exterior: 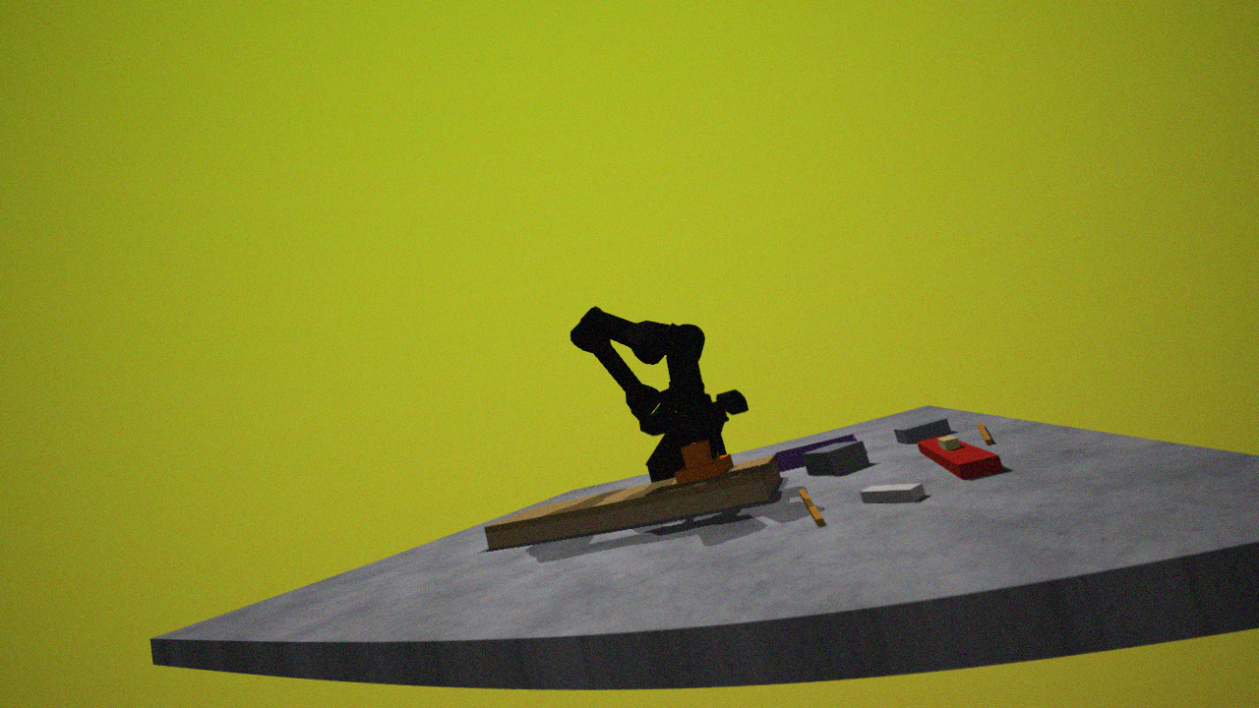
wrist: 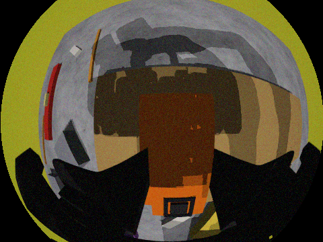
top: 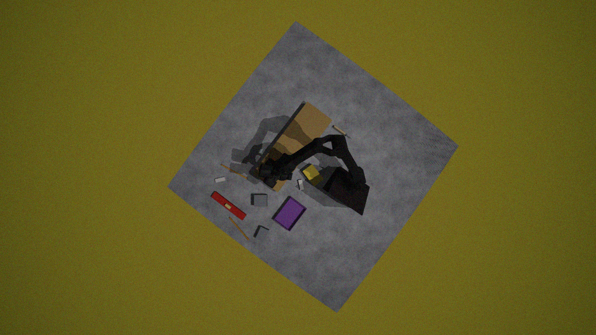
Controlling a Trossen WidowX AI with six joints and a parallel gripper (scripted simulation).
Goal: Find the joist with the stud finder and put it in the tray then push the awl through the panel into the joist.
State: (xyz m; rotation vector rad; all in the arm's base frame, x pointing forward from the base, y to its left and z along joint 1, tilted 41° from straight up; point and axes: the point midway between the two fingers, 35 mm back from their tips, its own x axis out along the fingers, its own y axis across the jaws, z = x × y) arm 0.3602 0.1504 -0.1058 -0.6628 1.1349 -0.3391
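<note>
My gripper (exterior: 695, 444) (wrist: 177, 150) is shut on the orange stud finder (exterior: 701, 468) (wrist: 176, 134). The stud finder is at the top of the tan floor panel (top: 310, 116) (exterior: 563, 516) (wrist: 269, 111), near the panel's end towards the purple tray. I cannot tell whether a slight gap is under it. Its small dark display faces the wrist camera, with no clear reading. In the top view the arm hides it. The awl (top: 339, 130) lies beside the panel's far end. The purple tray (top: 289, 213) stands apart from the panel and looks empty. The joist is hidden.
A yellow block (top: 311, 171) and a small white block (top: 300, 184) lie near the arm's base. Beyond the panel's near end are a grey block (top: 260, 199) (exterior: 836, 461), a red level (top: 237, 212) (exterior: 973, 463), a white block (top: 220, 179) (exterior: 892, 494) and orange sticks (top: 238, 228) (exterior: 811, 507).
</note>
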